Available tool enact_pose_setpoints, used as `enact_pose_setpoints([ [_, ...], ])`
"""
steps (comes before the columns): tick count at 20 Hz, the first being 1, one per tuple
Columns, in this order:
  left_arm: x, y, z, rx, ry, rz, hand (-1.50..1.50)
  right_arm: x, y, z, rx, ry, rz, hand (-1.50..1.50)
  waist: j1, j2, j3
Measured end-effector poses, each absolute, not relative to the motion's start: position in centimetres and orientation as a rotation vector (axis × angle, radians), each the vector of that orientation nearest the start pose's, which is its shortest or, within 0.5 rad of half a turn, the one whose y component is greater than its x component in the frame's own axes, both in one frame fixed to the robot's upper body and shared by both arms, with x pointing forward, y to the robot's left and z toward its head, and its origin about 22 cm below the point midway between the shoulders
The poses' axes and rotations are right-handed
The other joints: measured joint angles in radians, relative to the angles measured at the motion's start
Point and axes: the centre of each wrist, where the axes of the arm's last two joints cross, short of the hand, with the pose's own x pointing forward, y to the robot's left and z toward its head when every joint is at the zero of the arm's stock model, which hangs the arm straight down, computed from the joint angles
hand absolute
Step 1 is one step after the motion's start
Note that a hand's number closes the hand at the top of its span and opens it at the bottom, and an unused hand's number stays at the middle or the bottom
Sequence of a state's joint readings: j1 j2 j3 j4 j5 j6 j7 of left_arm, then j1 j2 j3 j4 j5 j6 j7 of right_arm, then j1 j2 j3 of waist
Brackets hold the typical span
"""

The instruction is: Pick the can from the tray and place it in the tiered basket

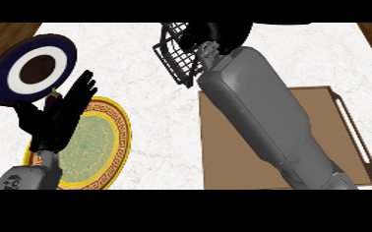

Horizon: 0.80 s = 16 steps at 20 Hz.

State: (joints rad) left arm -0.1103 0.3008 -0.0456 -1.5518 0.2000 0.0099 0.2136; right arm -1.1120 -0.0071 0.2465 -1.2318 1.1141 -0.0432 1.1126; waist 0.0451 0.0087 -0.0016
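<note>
The black wire tiered basket (174,54) stands at the top middle of the counter. My right forearm stretches up from the lower right, and my right hand (222,32) is over the basket, against its right side. The can shows nowhere; whether the hand holds it cannot be made out. The brown wooden tray (236,169) lies at the lower right, partly under the forearm, and its visible part holds nothing. My left hand (62,110) rests open at the left, fingers up, in front of the plates.
A dark blue and white plate (36,69) with a brown centre sits at the upper left. Below it lies a yellow-rimmed green plate (102,147). A small purple thing (52,97) peeks out behind my left hand. White marble counter (160,118) lies between the plates and the tray.
</note>
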Motion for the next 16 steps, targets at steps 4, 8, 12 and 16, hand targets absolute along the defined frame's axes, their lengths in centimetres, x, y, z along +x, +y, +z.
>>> enact_pose_setpoints([
  [4,26.5,28.2,3.5,0.039,-1.428,-0.134,0.00,37.4,-1.8,24.0,-1.214,-1.378,0.455,1.50,-0.001,-0.001,0.000],
  [8,26.3,27.7,3.2,0.047,-1.430,-0.131,0.00,38.8,-1.4,23.0,-1.206,-1.369,0.452,1.50,-0.001,-0.005,-0.001],
  [12,26.8,27.8,3.7,0.049,-1.436,-0.127,0.00,40.2,-1.1,21.8,-1.220,-1.366,0.441,1.50,0.002,-0.008,-0.002],
  [16,26.9,27.9,3.5,0.045,-1.438,-0.130,0.00,41.4,-1.2,21.2,-1.255,-1.350,0.433,1.50,0.002,-0.006,-0.002],
])
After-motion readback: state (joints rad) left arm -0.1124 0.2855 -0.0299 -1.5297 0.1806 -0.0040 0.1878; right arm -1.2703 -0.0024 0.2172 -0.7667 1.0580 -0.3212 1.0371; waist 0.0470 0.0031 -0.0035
